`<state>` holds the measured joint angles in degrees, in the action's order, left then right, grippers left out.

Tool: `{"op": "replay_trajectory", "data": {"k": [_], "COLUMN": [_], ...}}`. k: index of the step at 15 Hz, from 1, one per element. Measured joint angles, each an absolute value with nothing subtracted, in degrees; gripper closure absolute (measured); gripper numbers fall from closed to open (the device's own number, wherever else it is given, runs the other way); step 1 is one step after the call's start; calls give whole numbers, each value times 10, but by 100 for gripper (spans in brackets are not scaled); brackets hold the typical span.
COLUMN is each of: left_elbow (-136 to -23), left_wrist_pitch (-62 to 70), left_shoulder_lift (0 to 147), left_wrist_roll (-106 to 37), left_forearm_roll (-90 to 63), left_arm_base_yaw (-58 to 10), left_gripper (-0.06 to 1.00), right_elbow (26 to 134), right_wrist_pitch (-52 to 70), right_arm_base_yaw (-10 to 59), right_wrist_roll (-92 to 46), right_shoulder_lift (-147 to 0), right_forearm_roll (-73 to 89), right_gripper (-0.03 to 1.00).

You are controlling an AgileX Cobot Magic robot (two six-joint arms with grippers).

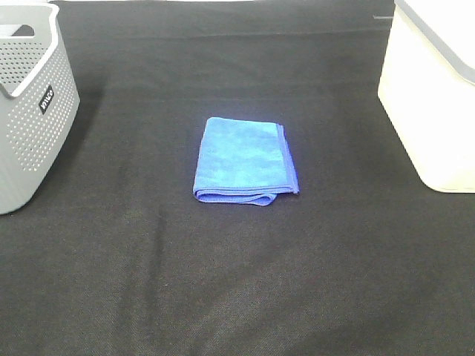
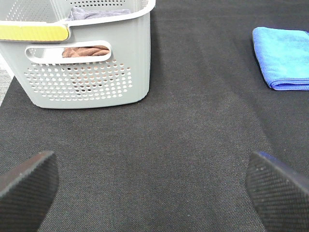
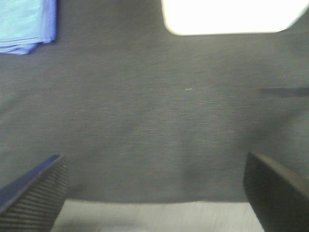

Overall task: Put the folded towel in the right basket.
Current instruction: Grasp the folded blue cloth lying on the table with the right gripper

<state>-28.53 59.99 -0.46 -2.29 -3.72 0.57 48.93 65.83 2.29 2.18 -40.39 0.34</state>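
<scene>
Centrally blue towel [image 1: 241, 159], grey basket [image 1: 33, 104] left, white basket [image 1: 434, 96] right.

The only lettering stood on a small black label [image 1: 46, 99] on the perforated wall of the grey basket [image 1: 30, 141], out toward ten o'clock from the middle of the exterior high view. The label sat tilted, just under the basket's pale rim and at about five o'clock from its handle slot [image 1: 22, 31]. It bore a short run of white characters, a single word by the look of it, but these were too small and blurred to read. In the left wrist view a yellow strip [image 2: 31, 32] ran along the same basket's rim, and its face showed plain yellow.
</scene>
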Motion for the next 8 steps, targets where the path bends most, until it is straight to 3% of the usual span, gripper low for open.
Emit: {"op": "replay_trajectory", "data": {"k": [4,8], "left_elbow": [-285,-285], "left_wrist_pitch": [600,600], "left_shoulder_lift": [-5,-5], "left_wrist_roll": [-23,-23], "left_forearm_roll": [-37,-37], "left_arm_base_yaw": [6,6], "left_gripper": [-3,-3], "right_elbow": [729,854], "right_wrist_pitch": [691,659], "right_arm_base_yaw": [23,69], "right_wrist_roll": [-13,-101], "right_shoulder_lift": [-684,-904], "right_forearm_roll": [80,249], "right_gripper": [2,2]}}
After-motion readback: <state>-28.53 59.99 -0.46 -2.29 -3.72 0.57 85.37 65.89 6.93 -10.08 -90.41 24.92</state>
